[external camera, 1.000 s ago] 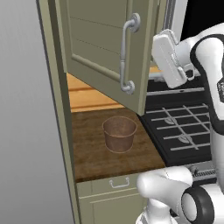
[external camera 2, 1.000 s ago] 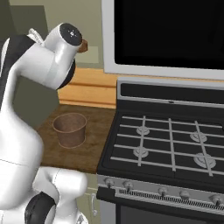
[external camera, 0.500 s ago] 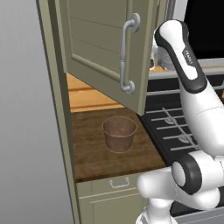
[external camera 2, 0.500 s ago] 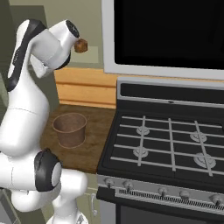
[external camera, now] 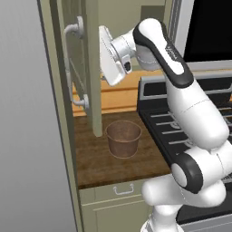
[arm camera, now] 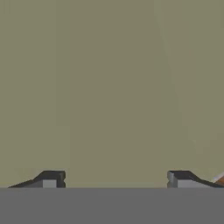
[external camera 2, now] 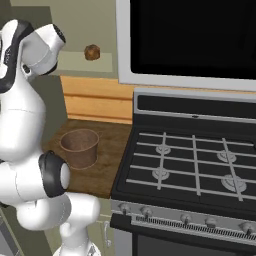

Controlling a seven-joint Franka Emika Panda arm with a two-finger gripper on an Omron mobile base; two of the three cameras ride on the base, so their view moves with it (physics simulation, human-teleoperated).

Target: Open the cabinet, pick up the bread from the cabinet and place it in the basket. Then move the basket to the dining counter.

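Two fingers (arm camera: 116,179) stand spread and empty, facing blank olive cabinet (external camera: 93,68) panel. Bread (external camera 2: 91,51) sits on the cabinet shelf, above the basket (external camera 2: 79,147) on the tabletop (external camera 2: 112,150).

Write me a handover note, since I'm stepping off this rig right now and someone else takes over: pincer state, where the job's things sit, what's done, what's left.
Pincer: open, holding nothing, raised near the cabinet door and facing a plain olive surface.
Cabinet: door swung open.
Bread: small brown lump on the cabinet shelf, untouched.
Basket: upright and empty on the dark wood worktop left of the stove.
Done: cabinet opened.
Left: grasp the bread, drop it into the basket, then carry the basket to the dining counter.
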